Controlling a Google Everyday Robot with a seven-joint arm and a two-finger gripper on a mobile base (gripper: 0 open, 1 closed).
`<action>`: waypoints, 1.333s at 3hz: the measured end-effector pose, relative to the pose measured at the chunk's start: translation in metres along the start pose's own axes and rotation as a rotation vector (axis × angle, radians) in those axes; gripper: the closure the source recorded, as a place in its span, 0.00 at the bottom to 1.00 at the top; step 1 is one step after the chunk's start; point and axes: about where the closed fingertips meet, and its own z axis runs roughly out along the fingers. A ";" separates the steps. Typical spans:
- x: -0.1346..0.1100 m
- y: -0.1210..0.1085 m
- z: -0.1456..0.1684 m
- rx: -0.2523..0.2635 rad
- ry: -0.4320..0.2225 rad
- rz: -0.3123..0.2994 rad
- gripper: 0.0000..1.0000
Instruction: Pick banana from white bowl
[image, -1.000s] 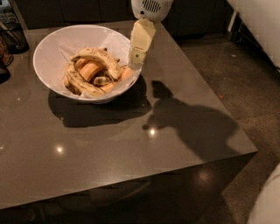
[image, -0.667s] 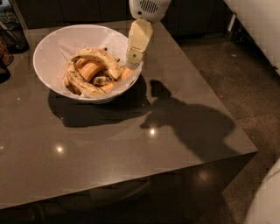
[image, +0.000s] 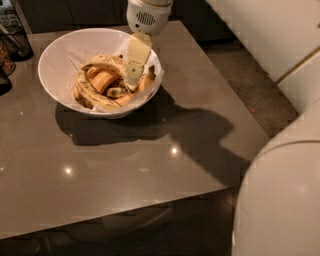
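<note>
Looking at the white bowl (image: 62, 52) sitting on the far-left part of a glossy grey-brown counter (image: 150, 170). Seeing a paper lining (image: 80, 47) inside it, plus a heap of bananas.

Picking out the banana (image: 107, 61) in question as the pale, freckled, curved one lying across the back of the heap, arching from the bowl's middle toward its right side. Noticing a smoother orange banana (image: 104, 79) tucked just under that arch, near the bowl's centre. Also a second pale banana (image: 92, 96) hugging the bowl's front-left wall. Also spotting a dark-tipped banana (image: 145, 80) leaning against the bowl's right wall, tip poking up near the rim.

Watching the cream-coloured pincer (image: 132, 79) hanging down into the bowl's right half, tip sitting right beside the freckled banana's right end, down among the fruit. Honestly not managing to tell whether spread, pressed together or pinching anything. Not seeing the banana lifted either, just lying in the heap like the rest.

Catching the white rounded wrist housing (image: 146, 16), little vent grille and all, hovering just behind the bowl's back-right rim. Getting a big dark shadow (image: 200, 135) spilling over the counter from under the bowl out to its right. Seeing a large white robot shell (image: 280, 200) well off to the bowl's front right.
</note>
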 end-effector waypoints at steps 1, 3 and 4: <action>-0.007 -0.004 0.014 -0.022 0.012 0.018 0.00; -0.022 -0.002 0.034 -0.032 0.060 0.040 0.00; -0.025 0.000 0.042 -0.039 0.088 0.055 0.00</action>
